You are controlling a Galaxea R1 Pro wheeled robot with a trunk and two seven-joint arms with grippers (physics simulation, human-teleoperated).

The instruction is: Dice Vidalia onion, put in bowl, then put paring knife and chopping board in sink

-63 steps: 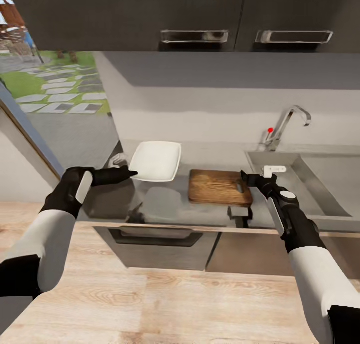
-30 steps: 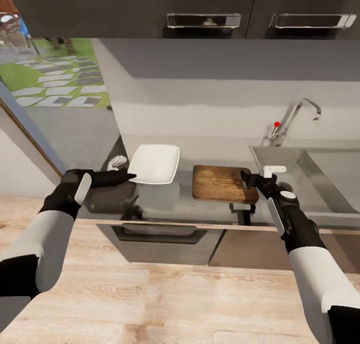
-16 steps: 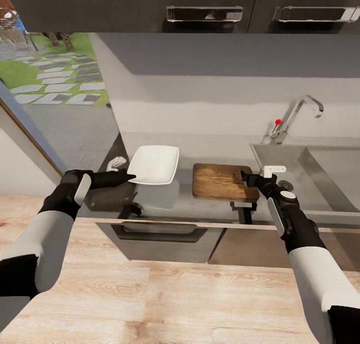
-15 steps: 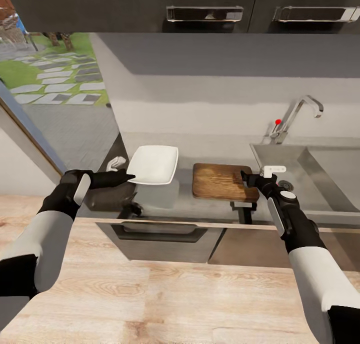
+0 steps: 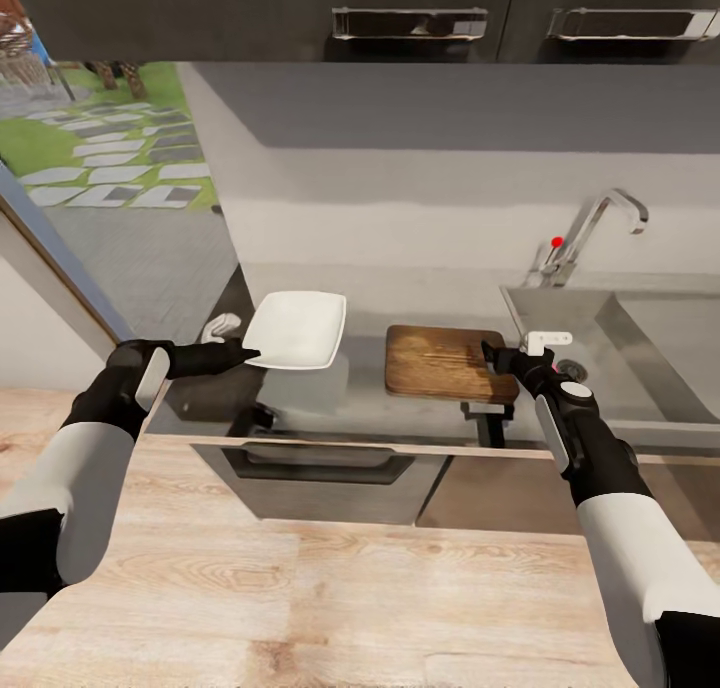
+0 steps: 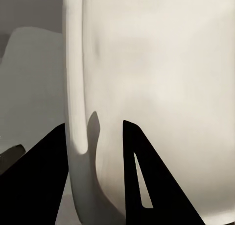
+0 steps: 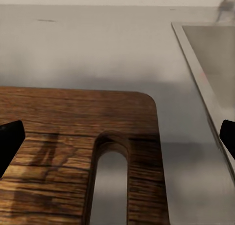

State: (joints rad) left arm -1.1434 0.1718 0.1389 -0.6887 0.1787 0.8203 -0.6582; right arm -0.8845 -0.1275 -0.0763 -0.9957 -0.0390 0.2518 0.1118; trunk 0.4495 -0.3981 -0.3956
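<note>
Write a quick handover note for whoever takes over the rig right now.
Left gripper: shut on the bowl's rim, holding it above the countertop.
Right gripper: open, fingers either side of the board's handle end, not yet gripping.
Board lies on the countertop beside the sink.
Onion and knife: I can't see them.
Board and knife still have to go into the sink.

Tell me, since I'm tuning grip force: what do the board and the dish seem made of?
The brown rectangular chopping board looks like matte wood: grain streaks and a slot-shaped handle hole show. The white squarish bowl, clamped at its rim by the left pincer, looks like smooth glazed ceramic or plastic; the render leaves that open.
</note>
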